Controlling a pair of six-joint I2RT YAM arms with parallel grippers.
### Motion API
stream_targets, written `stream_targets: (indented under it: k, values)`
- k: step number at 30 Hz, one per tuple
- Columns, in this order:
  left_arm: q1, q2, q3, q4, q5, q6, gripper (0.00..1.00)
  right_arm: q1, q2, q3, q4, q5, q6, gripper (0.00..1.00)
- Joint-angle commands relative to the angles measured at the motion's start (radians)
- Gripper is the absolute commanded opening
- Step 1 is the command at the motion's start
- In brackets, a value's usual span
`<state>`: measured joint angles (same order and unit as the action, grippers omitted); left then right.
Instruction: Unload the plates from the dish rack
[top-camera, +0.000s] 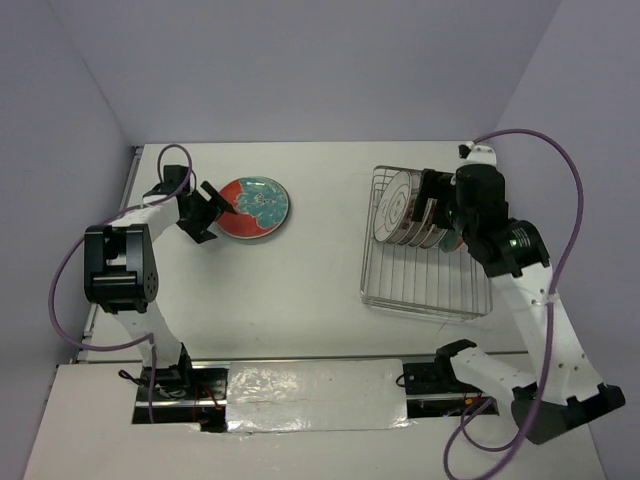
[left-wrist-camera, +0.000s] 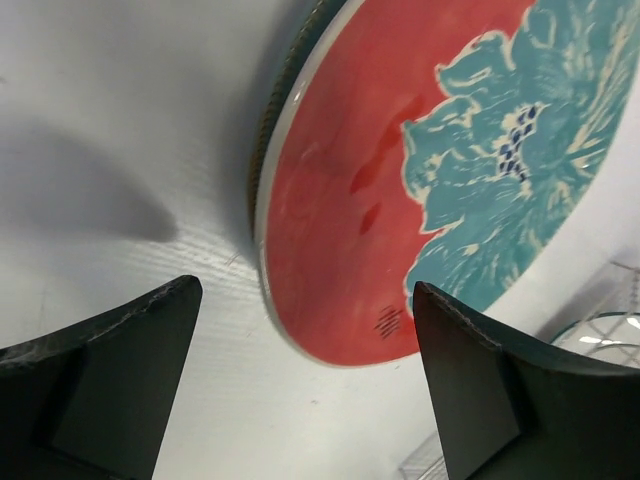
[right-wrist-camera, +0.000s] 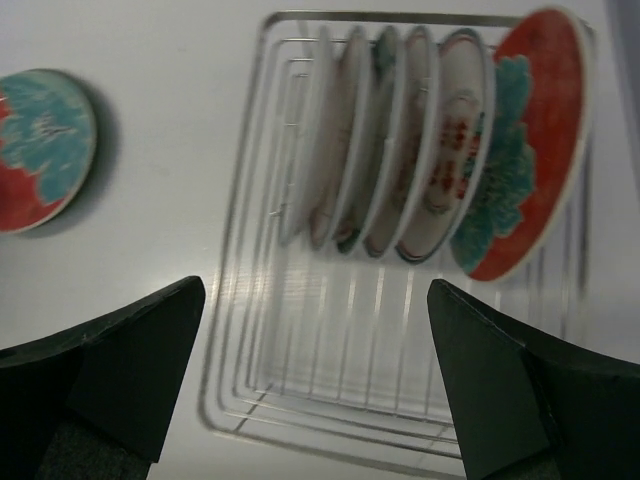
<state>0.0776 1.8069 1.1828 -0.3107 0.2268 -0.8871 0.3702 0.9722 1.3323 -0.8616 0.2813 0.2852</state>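
The left arm (top-camera: 118, 262) bends sharply at its elbow, and its wrist reaches forward and inward. The left fingers (left-wrist-camera: 110, 385) stand spread wide apart, clasping nothing. The right arm (top-camera: 545, 325) stretches forward from its base, wrist tipped downward. The right fingers (right-wrist-camera: 525, 395) are likewise spread wide and hold nothing.

Not much else here tbh: plain white table (top-camera: 320, 200) with a red-and-teal plate under the left gripper (top-camera: 212, 212) and a wire rack of plates under the right gripper (top-camera: 432, 205), pale lavender walls (top-camera: 300, 60) out beyond both, and a shiny crinkled sheet (top-camera: 315, 395) well behind them, between the two.
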Motion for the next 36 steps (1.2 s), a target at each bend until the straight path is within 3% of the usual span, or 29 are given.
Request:
stream_targets:
  k: [1, 6, 11, 15, 21, 25, 26, 29, 36]
  values:
    - [-0.006, -0.001, 0.063, -0.151, -0.055, 0.065, 1.0, -0.138, 0.033, -0.002, 0.013, 0.023, -0.053, 1.0]
    - [-0.009, -0.134, 0.049, -0.244, -0.138, 0.111, 1.0, -0.277, 0.123, 0.037, 0.041, 0.065, -0.099, 1.0]
    - [-0.012, -0.421, -0.008, -0.285, -0.215, 0.23, 0.99, -0.319, 0.235, 0.085, 0.022, 0.145, -0.121, 0.96]
    - [-0.039, -0.598, -0.089, -0.289, -0.144, 0.402, 1.0, -0.396, 0.273, 0.048, 0.061, 0.134, -0.115, 0.83]
    - [-0.134, -0.79, -0.242, -0.276, -0.253, 0.474, 1.0, -0.468, 0.313, 0.031, 0.11, 0.118, -0.1, 0.72]
    - [-0.159, -0.775, -0.273, -0.277, -0.224, 0.494, 1.0, -0.493, 0.344, -0.025, 0.16, 0.111, -0.119, 0.67]
    - [-0.168, -0.771, -0.272, -0.272, -0.224, 0.499, 1.0, -0.496, 0.355, -0.033, 0.165, 0.107, -0.121, 0.6]
    - [-0.185, -0.781, -0.279, -0.272, -0.224, 0.496, 1.0, -0.496, 0.391, -0.048, 0.194, 0.085, -0.121, 0.51]
    - [-0.208, -0.805, -0.281, -0.271, -0.224, 0.499, 1.0, -0.49, 0.346, -0.148, 0.36, 0.05, -0.118, 0.43]
